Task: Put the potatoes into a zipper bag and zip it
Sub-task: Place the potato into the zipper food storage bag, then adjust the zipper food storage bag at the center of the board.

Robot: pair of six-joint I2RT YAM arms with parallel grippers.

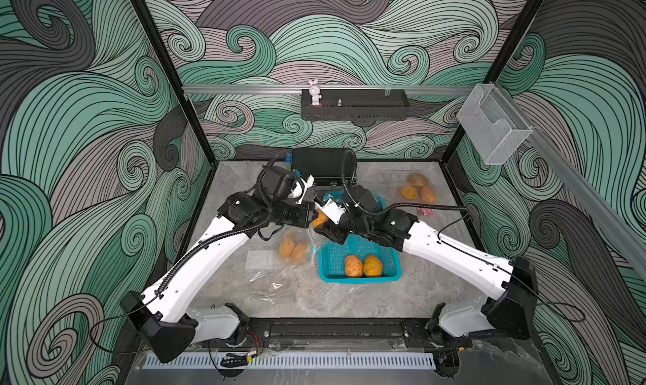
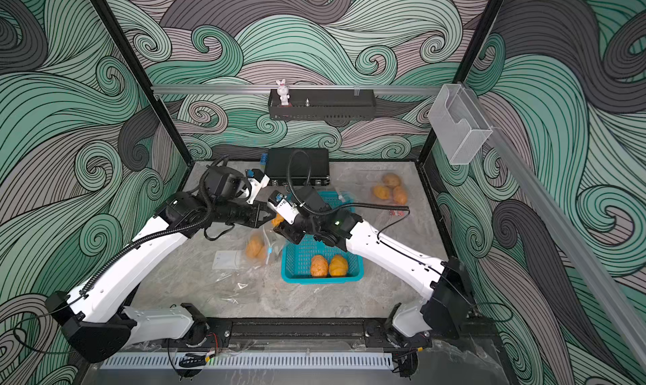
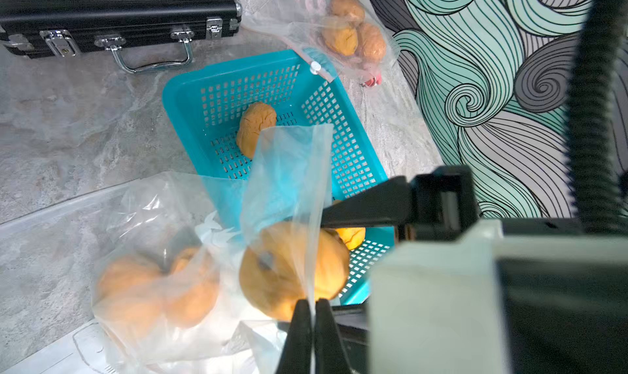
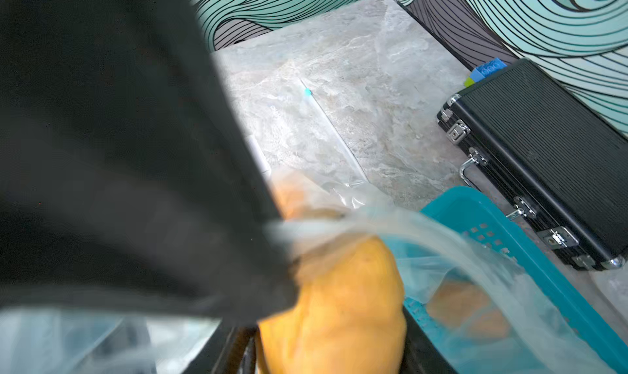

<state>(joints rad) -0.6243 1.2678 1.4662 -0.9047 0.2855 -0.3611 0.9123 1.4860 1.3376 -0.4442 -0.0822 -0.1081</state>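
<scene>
Grey marbled bench point(image 1: 349, 303) inside black-framed booth, teal-and-grey swirl wallpaper on three sides. Two arms, white links and black joints, reaching in from near edge: left arm point(image 1: 209, 257), right arm point(image 1: 454, 254).

Left of centre:
- One white card point(image 1: 260, 260) flat on bench.
- Clear empty bags point(image 1: 265, 289) flat nearer front, count unclear.
- Left end effector point(image 3: 314, 307): jaws fully closed, pinching lifted rim of open zipper bag point(image 3: 289, 172).
- Two potatoes point(image 1: 293, 251) inside that bag, lying on bench just left of basket.

Centre:
- Right end effector point(image 3: 330, 267): jaws roughly half apart, one finger on either side of held potato point(image 4: 336, 307), apparently gripping it.
- Held potato at bag mouth, partly behind lifted film.
- One teal basket point(image 1: 360, 279), perforated.
- Near-end pair point(image 1: 353, 266) of potatoes side by side in basket.
- Third potato point(image 3: 255, 129) toward basket's far end, seen only from both wrists.
- One black case point(image 1: 321, 163) with chrome latches at back of bench.
- Blue block point(image 4: 489, 68) beside case's left end.

Right:
- Second zipper bag point(image 3: 299, 26) at back right of bench, zip edge reaching basket's far corner.
- Three potatoes point(image 1: 417, 191) inside it, one browner.
- Small pink-red item point(image 1: 424, 212) beside it, too small to identify.

Nine potatoes visible altogether.

Back wall:
- One black shelf point(image 1: 354, 108).
- One white rabbit figurine point(image 1: 314, 92) on shelf's left end.

Right rail: one clear plastic holder point(image 1: 493, 128).
</scene>
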